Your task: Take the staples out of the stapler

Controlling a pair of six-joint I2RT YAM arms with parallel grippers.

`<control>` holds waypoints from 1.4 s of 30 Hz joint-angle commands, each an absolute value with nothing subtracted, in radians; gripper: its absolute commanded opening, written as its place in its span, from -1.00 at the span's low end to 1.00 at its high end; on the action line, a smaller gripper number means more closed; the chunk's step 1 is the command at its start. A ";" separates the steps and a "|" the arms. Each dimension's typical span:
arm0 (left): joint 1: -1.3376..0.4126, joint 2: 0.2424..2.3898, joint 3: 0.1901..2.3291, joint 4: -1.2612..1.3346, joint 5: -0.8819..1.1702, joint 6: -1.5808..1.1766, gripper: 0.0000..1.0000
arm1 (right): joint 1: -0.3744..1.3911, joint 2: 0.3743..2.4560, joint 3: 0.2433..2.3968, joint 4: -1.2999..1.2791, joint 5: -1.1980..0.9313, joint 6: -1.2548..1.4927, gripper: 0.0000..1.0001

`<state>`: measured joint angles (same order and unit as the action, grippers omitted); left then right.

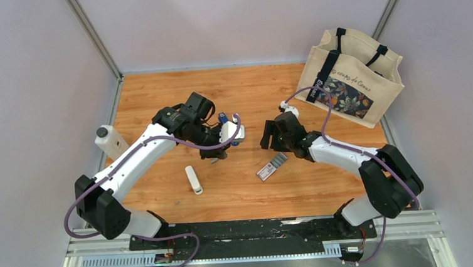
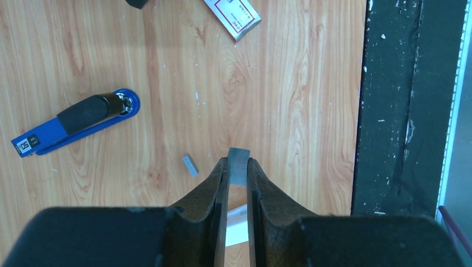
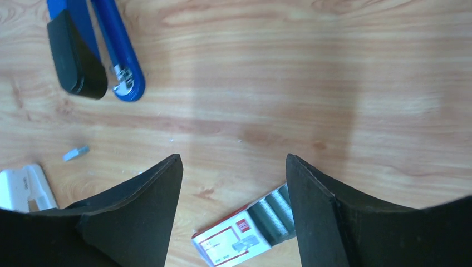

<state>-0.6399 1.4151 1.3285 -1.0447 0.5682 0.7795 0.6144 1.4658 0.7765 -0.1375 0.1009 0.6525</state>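
The blue stapler [image 2: 72, 122] with black parts lies flat on the wooden table, left of and beyond my left gripper [image 2: 238, 161]. That gripper is shut on a short grey strip of staples [image 2: 239, 171], which sticks out past the fingertips. Another small strip of staples [image 2: 190, 164] lies loose on the wood just left of the fingers. In the right wrist view the stapler [image 3: 94, 50] lies at the top left and the loose strip [image 3: 75, 153] at the left. My right gripper [image 3: 233, 161] stands open above the table with nothing between its fingers.
A red-and-white box of staples [image 1: 271, 166] lies under the right gripper. A white oblong stick [image 1: 193, 179] lies near the table's front. A white bottle [image 1: 110, 141] stands at the left edge. A canvas tote bag [image 1: 349, 78] stands at the back right.
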 commanded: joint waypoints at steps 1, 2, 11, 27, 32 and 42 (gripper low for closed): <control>-0.644 1.399 1.332 -1.012 0.603 0.761 -0.56 | 0.584 1.489 0.815 -0.161 0.137 0.583 0.42; -0.644 1.399 1.333 -1.011 0.604 0.758 -0.56 | 0.583 1.500 0.816 -0.160 0.140 0.581 0.42; -0.644 1.399 1.338 -1.003 0.615 0.750 -0.55 | 0.581 1.548 0.850 -0.241 0.236 0.612 0.30; -0.646 1.373 1.328 -0.996 0.617 0.746 -0.53 | 0.586 1.526 0.824 -0.365 0.250 0.675 0.11; -0.647 1.352 1.309 -0.994 0.623 0.758 -0.52 | 0.586 1.525 0.813 -0.380 0.241 0.707 0.08; -0.653 1.333 1.293 -0.985 0.627 0.758 -0.52 | 0.643 1.483 0.773 -0.425 0.259 0.819 0.04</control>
<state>-0.6453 1.3670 1.2961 -1.0019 0.5892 0.7532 0.6037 1.5368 0.7998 -0.3748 0.2321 0.7410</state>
